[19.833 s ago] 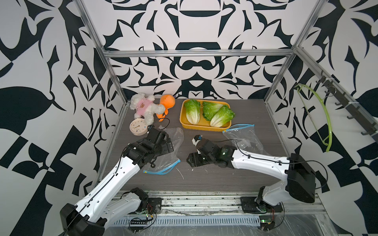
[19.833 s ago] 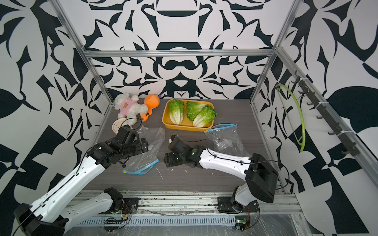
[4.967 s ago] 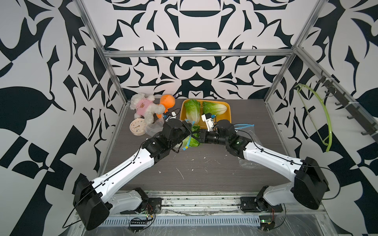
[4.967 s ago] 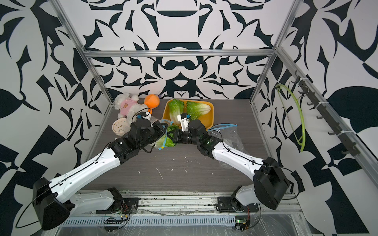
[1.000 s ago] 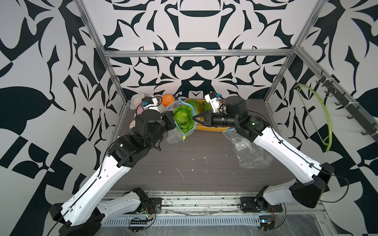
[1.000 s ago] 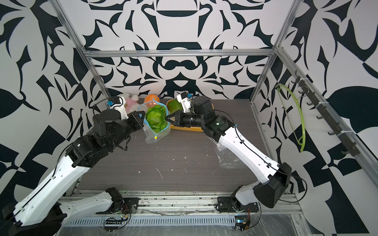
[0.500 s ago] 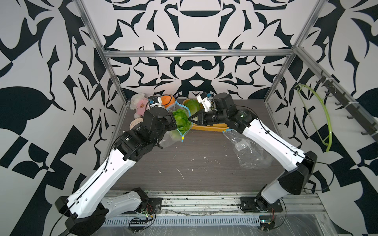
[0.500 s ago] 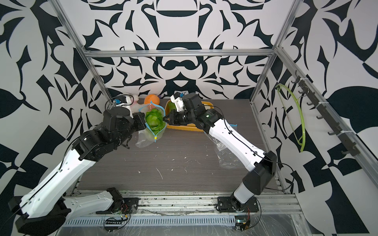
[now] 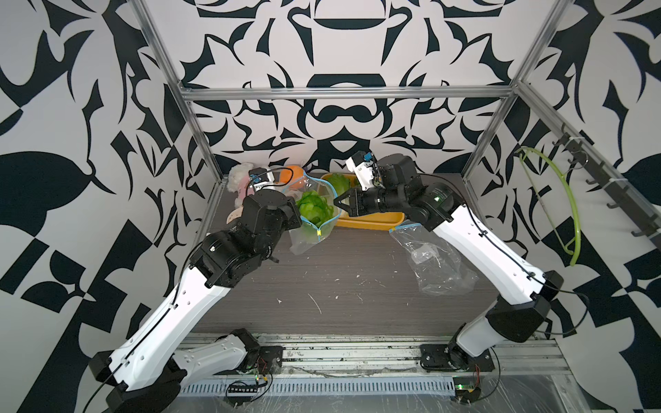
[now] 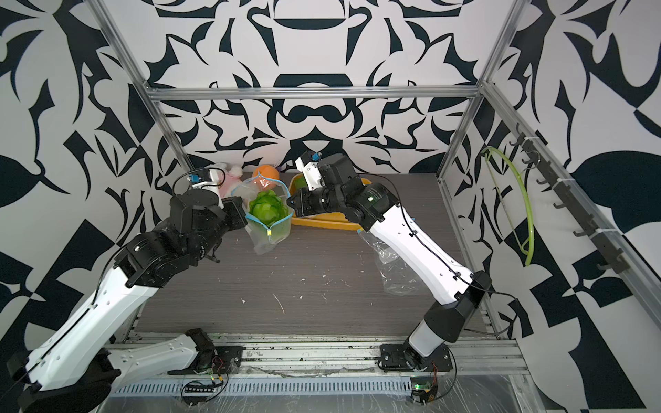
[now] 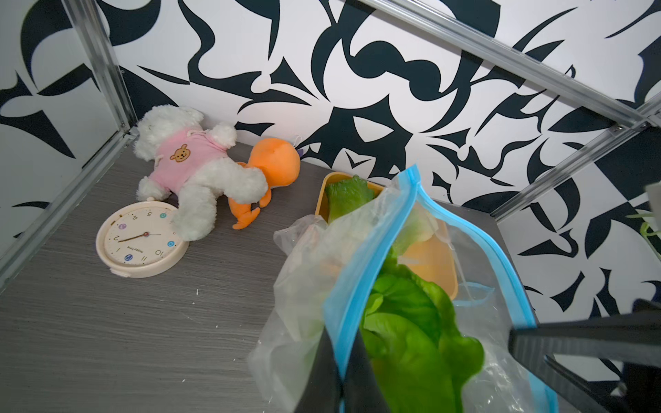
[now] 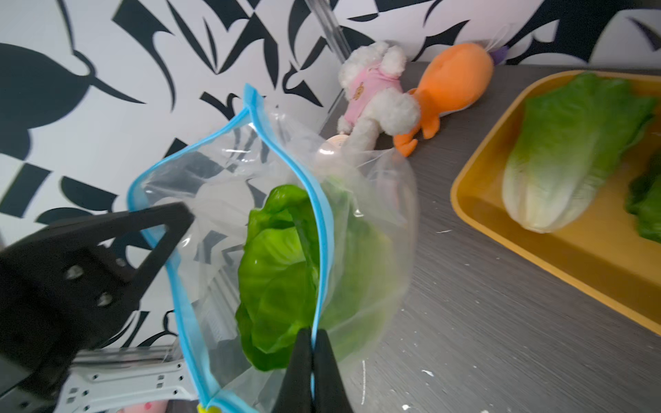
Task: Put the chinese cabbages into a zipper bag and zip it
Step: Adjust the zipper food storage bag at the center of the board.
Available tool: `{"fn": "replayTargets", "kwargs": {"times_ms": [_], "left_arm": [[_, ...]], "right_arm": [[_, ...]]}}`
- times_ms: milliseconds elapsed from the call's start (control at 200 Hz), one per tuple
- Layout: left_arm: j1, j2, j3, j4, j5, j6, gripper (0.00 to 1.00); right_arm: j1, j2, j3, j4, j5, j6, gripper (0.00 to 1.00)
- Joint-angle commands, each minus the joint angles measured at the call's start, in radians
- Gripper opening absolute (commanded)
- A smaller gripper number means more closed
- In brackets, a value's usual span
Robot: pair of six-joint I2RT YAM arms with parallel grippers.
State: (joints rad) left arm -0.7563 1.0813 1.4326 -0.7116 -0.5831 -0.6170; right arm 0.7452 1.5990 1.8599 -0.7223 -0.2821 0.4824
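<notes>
A clear zipper bag [image 9: 310,239] [image 10: 269,237] with a blue zip rim hangs mouth-up near the back of the table in both top views. One chinese cabbage [image 9: 314,211] [image 10: 266,205] [image 11: 411,321] [image 12: 279,271] stands in it, green leaves up. My left gripper [image 9: 298,209] [image 11: 343,375] is shut on the rim's left side. On the opposite side of the rim my right gripper [image 9: 336,202] [image 12: 313,343] is shut too, and the mouth gapes between them. Another cabbage [image 12: 565,150] [image 9: 339,182] lies on the yellow tray [image 12: 590,257] [image 9: 372,220] just behind the bag.
A white plush dog in pink [image 11: 189,168], an orange plush toy [image 11: 275,164] and a round clock [image 11: 141,239] lie at the back left. A second clear bag [image 9: 436,264] lies crumpled on the right of the table. On the right wall hangs a green hanger [image 9: 568,200].
Both grippers keep their hold on the bag's rim. The bag with the cabbage has dipped and shifted a little over the last second and hangs in much the same place.
</notes>
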Motion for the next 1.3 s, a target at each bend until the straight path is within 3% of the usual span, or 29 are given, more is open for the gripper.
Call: {"fn": "replayTargets", "kwargs": {"times_ms": [0, 105, 210, 305, 370, 485, 575, 640, 835, 930, 1065, 1295], "left_arm": [[0.006, 0.006, -0.023, 0.063, 0.035, -0.012, 0.00], [0.006, 0.014, -0.012, 0.068, 0.027, -0.012, 0.00], [0.005, -0.003, 0.006, 0.066, 0.040, -0.013, 0.00], [0.006, -0.028, 0.014, 0.086, 0.080, 0.010, 0.00], [0.006, -0.021, 0.027, 0.076, 0.098, 0.035, 0.00], [0.006, 0.020, 0.067, -0.023, 0.044, 0.019, 0.00], [0.006, 0.001, 0.051, -0.020, 0.029, 0.012, 0.00], [0.006, -0.017, 0.042, -0.008, 0.009, 0.030, 0.00], [0.008, 0.027, 0.103, -0.098, -0.049, 0.045, 0.00], [0.008, 0.038, 0.087, -0.096, -0.008, 0.038, 0.00], [0.014, 0.084, 0.070, -0.081, 0.016, 0.045, 0.00], [0.018, 0.143, -0.009, -0.021, 0.067, 0.020, 0.00]], "right_arm": [[0.006, 0.004, 0.037, -0.053, 0.094, -0.060, 0.00], [0.015, 0.034, 0.057, -0.018, -0.063, -0.036, 0.00], [0.049, 0.028, 0.110, -0.002, -0.126, -0.047, 0.00], [0.048, -0.019, 0.065, 0.139, -0.230, 0.025, 0.00], [0.047, -0.025, 0.068, 0.149, -0.175, 0.045, 0.00], [0.049, 0.019, 0.161, -0.021, 0.012, -0.029, 0.00], [0.049, 0.009, 0.121, -0.030, 0.101, -0.047, 0.00], [0.049, 0.013, 0.073, 0.012, 0.060, -0.035, 0.00], [0.047, 0.062, 0.003, 0.172, -0.222, 0.051, 0.00], [0.049, 0.091, 0.022, 0.092, -0.109, 0.044, 0.00], [0.049, 0.107, -0.041, 0.173, -0.169, 0.091, 0.00], [0.045, 0.100, -0.134, 0.147, -0.008, 0.061, 0.00]]}}
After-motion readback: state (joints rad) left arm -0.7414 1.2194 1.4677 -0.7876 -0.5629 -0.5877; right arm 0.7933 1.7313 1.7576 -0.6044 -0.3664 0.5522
